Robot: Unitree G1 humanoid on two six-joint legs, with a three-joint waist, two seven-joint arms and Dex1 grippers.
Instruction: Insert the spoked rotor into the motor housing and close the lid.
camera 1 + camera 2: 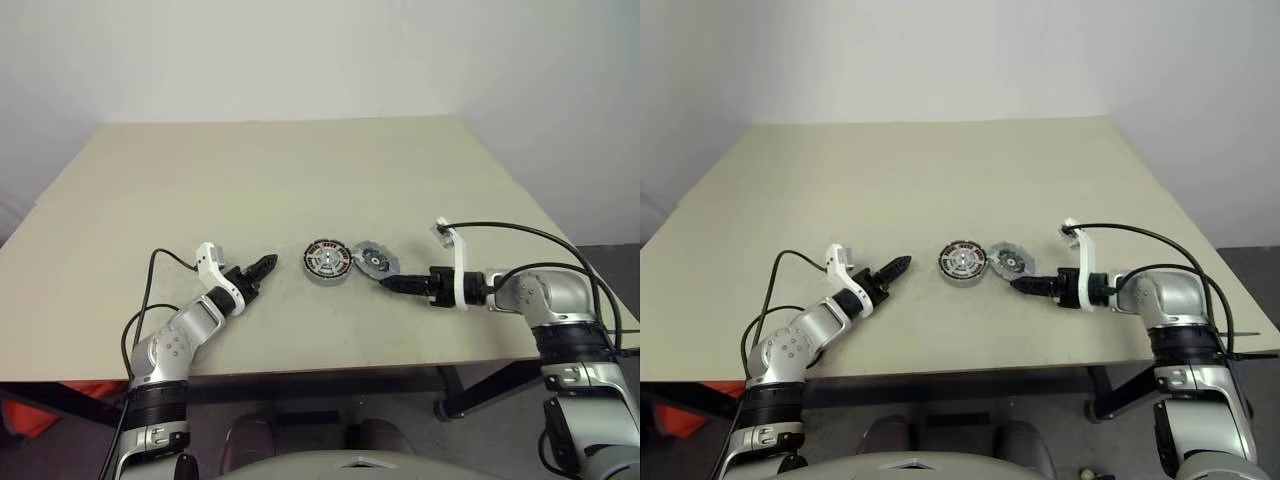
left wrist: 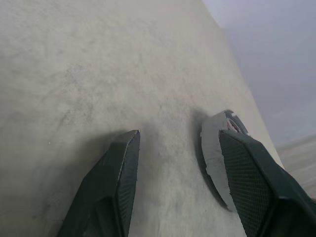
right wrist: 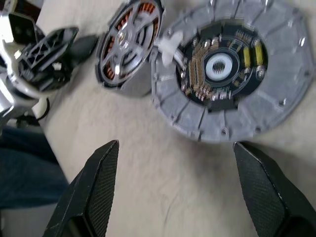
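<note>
**Two parts, two grippers**

Beige table (image 1: 300,180): you have one motor housing (image 1: 326,261) at centre frame, spoked rotor (image 3: 126,42) seated inside, one lid (image 1: 375,260) touching its right. Left gripper (image 1: 263,267) released, empty; right gripper (image 1: 386,283) spread wide, empty.

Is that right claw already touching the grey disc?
Apart. In the right wrist view, bare table shows between both open fingers of the right gripper and the lid.

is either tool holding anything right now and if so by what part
Nothing is held. The right tool is open just short of the lid; the left tool is open beside the motor housing.
</note>
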